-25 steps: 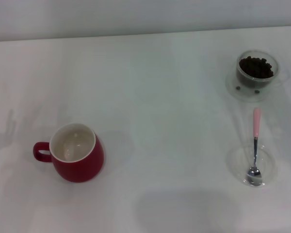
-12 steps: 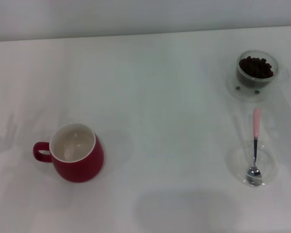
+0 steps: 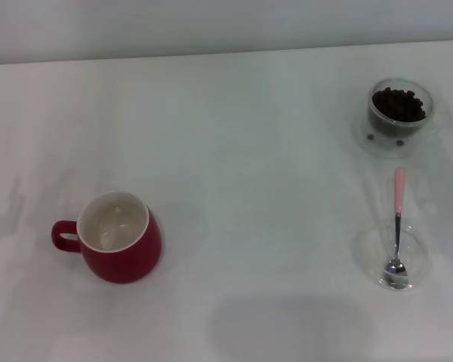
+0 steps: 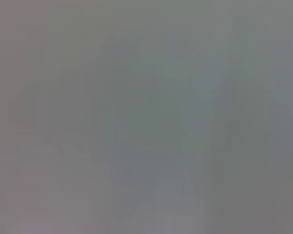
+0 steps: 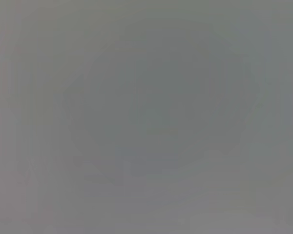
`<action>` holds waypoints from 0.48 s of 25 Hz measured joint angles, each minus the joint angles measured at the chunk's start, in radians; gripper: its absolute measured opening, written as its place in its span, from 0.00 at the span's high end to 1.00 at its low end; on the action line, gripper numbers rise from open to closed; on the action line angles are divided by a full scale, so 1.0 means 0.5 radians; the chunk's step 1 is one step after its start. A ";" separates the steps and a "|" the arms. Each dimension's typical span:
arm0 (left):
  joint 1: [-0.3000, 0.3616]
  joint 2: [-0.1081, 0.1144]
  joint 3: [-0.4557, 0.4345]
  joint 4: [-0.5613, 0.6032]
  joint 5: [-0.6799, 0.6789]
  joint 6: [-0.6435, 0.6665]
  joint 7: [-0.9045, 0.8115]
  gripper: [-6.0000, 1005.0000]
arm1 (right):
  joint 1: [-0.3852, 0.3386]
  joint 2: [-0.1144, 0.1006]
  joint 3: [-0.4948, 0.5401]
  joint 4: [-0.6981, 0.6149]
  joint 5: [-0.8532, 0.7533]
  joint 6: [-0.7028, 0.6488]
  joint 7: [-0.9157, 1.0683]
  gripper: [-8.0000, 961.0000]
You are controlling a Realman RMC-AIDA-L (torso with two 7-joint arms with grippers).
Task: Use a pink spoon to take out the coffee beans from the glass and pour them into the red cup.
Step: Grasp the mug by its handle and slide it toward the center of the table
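Note:
The red cup (image 3: 119, 237) stands at the front left of the white table, its white inside bare and its handle pointing left. The glass (image 3: 399, 108) stands on its clear saucer at the back right and holds the coffee beans (image 3: 397, 102); two loose beans lie on the saucer. The pink spoon (image 3: 397, 226) lies in front of the glass, its metal bowl resting in a flat clear dish (image 3: 391, 256) and its pink handle pointing toward the glass. Neither gripper shows in the head view. Both wrist views show only a plain grey blur.
The white table (image 3: 257, 166) runs back to a pale wall. Faint shadows lie on the table at the far left and at the front middle.

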 joint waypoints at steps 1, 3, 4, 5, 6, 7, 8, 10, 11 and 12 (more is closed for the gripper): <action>-0.003 0.002 0.000 0.002 -0.002 0.025 0.000 0.40 | 0.002 0.000 0.001 0.000 0.003 -0.012 0.000 0.09; -0.013 0.004 0.001 0.002 -0.002 0.062 0.000 0.39 | 0.008 0.000 0.002 0.000 0.010 -0.039 0.000 0.09; -0.017 0.004 0.002 0.002 0.000 0.074 0.000 0.39 | 0.011 0.000 0.003 0.001 0.012 -0.047 0.000 0.09; -0.019 0.003 0.002 0.002 0.004 0.077 0.000 0.39 | 0.013 0.000 0.003 0.001 0.014 -0.057 0.000 0.09; -0.021 0.002 0.003 0.002 0.007 0.077 0.000 0.39 | 0.013 0.000 0.003 0.001 0.015 -0.060 -0.001 0.09; -0.024 0.001 0.003 0.002 0.009 0.077 0.000 0.39 | 0.013 0.000 0.003 0.000 0.015 -0.067 0.000 0.09; -0.029 0.001 0.003 0.000 0.011 0.077 0.000 0.36 | 0.013 0.000 0.003 -0.002 0.015 -0.075 0.002 0.09; -0.034 0.002 -0.003 -0.005 0.009 0.077 0.000 0.30 | 0.012 0.000 0.003 -0.013 0.015 -0.109 0.015 0.09; -0.035 0.001 -0.010 -0.013 0.003 0.073 0.000 0.27 | 0.011 -0.001 0.002 -0.019 0.015 -0.129 0.025 0.09; -0.037 0.001 -0.014 -0.021 -0.003 0.070 0.000 0.24 | 0.008 -0.001 -0.001 -0.023 0.014 -0.140 0.032 0.09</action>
